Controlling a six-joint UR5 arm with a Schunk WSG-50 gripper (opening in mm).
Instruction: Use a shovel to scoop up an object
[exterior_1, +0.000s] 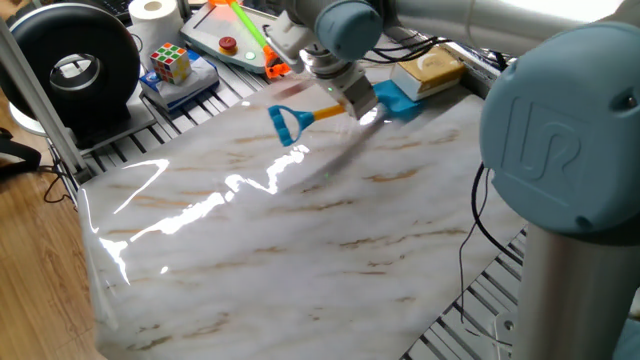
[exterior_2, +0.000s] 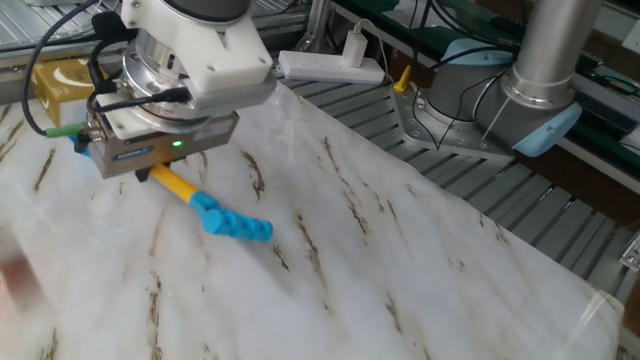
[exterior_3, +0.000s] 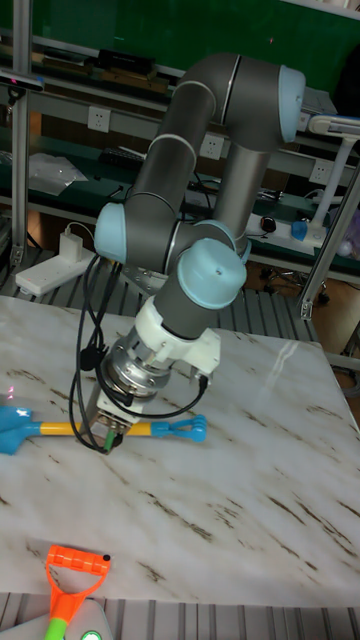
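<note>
The shovel is gripped mid-shaft, the gripper clamped on it, handle loop nearest and blade low over the marble table. Beyond, the blade seems to touch the tan object near the far edge, which isn't scooped yet. The arm reaches across with its wrist angled down.

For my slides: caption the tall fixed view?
UR5 tool gripping the shovel by its shaft above the marble table.

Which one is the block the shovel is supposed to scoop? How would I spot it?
Find the marble-patterned table and go to its far edge, just past the shovel held in the end effector. The block sits there: plain tan-yellow with an oval mark, unlike the multicoloured puzzle cube.
</note>
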